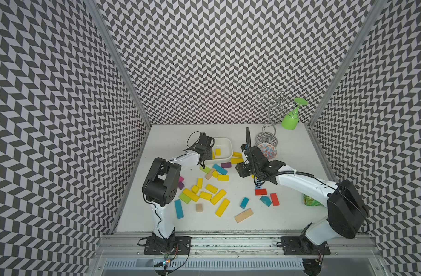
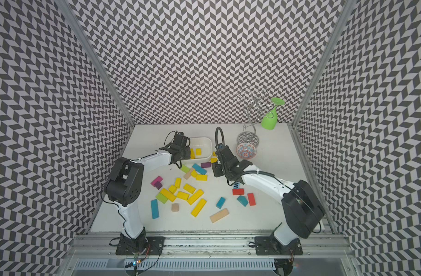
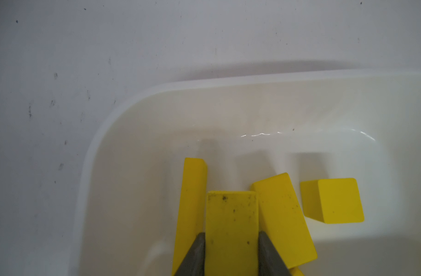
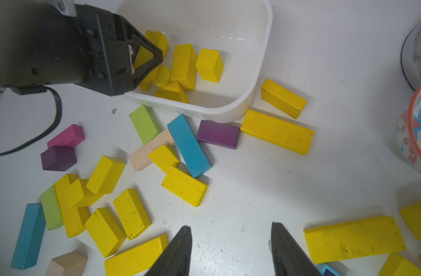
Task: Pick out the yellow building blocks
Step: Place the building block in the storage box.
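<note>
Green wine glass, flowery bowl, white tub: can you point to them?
green wine glass point(image 1: 289, 122): a top view, its upside-down cup.
patterned bowl point(image 1: 268, 151): a top view, its painted inside.
white tub point(image 4: 260, 71): right wrist view, its side wall.

blocks point(image 4: 183, 63) in tub point(image 4: 216, 113) | loose blocks point(image 4: 184, 188) before it | bowl point(image 1: 269, 151) right

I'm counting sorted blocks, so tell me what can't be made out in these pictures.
Top views: the left gripper covers part of the white bin, so its yellow blocks can't be counted.
Left wrist view: whether the fingers clamp or merely flank the yellow block is unclear.
In a top view: the right arm hides most of a green packet.
Right wrist view: the bottom edge cuts off a blue piece.
</note>
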Motion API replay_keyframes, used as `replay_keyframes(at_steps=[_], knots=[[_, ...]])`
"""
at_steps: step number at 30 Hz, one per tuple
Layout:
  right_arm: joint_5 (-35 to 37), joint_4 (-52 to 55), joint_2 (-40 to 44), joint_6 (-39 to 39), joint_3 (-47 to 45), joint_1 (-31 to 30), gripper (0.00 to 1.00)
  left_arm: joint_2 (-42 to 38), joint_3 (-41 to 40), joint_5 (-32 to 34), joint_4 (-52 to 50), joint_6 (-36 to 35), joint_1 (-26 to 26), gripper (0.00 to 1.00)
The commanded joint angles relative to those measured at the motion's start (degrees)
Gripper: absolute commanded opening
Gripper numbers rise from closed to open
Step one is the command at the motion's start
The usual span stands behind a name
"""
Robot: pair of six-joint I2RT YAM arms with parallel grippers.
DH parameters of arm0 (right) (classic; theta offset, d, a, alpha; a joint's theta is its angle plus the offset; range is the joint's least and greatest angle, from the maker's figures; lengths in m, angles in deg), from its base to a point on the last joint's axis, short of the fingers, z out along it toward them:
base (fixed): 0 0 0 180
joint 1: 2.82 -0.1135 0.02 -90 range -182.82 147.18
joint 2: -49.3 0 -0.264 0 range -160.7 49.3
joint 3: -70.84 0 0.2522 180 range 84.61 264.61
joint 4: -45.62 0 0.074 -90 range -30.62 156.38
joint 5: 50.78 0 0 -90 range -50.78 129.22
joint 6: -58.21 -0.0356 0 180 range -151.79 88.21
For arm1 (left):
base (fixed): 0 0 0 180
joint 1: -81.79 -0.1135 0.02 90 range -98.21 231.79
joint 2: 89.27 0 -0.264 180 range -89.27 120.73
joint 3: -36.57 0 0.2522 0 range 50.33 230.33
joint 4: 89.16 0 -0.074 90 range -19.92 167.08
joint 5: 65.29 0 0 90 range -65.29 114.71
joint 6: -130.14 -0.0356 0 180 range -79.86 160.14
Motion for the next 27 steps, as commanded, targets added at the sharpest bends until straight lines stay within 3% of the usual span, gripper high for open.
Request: replay_keyframes(at_steps=[1, 10, 18, 27], knots=[[1.6, -0.4, 0.4, 1.1, 1.3, -0.1, 0.55, -0.2, 1.8, 1.1, 0.3, 0.8, -0.2, 0.44], [-2.7, -1.2, 0.1, 7.4, 1.9, -2.6, 0.55, -10.7, -1.0, 1.8, 0.1, 4.4, -0.2, 0.5], [-8.0, -2.1, -0.7, 20.0, 0.8, -13.0, 0.55, -29.3, -13.6, 2.3, 0.3, 17.3, -0.5, 0.5], [-8.7, -5.4, -11.2, 27.1, 5.7, -22.3, 0.56, -44.8, -25.1, 2.9, -2.7, 26.4, -8.3, 0.49]])
